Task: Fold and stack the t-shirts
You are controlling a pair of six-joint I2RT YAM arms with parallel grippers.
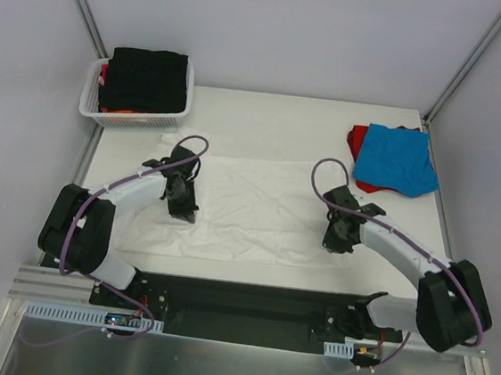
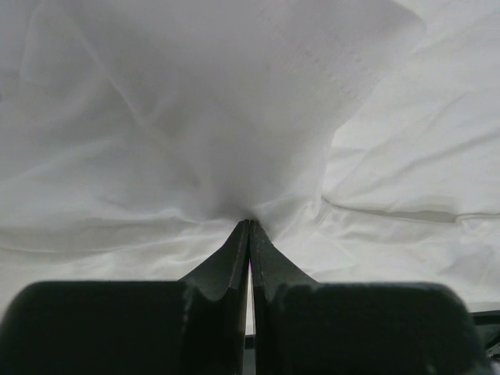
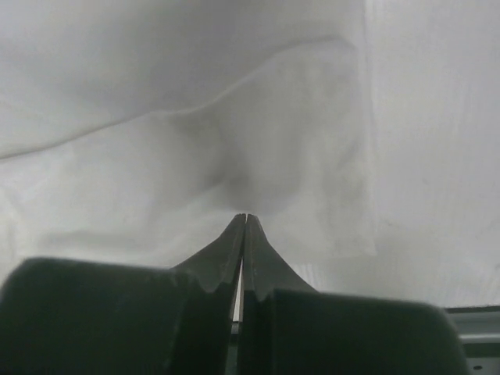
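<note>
My left gripper point(image 1: 182, 213) is pressed together on the white t-shirt point(image 1: 257, 208). In its wrist view the cloth gathers to a point right at the tips and tents away from them. My right gripper point(image 1: 334, 243) is closed the same way, but the fabric lies smooth and softly shadowed under the tips. I hold the shirt with my left gripper only and sweep the empty right one over the cloth to smooth it, so that a fold comes out straight rather than bunched.

The shirt lies spread across the middle of the table point(image 1: 267, 118), reaching toward the near edge, wrinkled but mostly flat. I judge this an early fold, with the garment not yet halved.

The blue t-shirt point(image 1: 399, 158) lies folded on a red t-shirt point(image 1: 356, 141) at the far right corner, well apart from my work, which looks like the stack. At the far left corner a white lattice basket point(image 1: 130, 122) holds a black t-shirt point(image 1: 145, 78) on top, probably waiting its turn.
</note>
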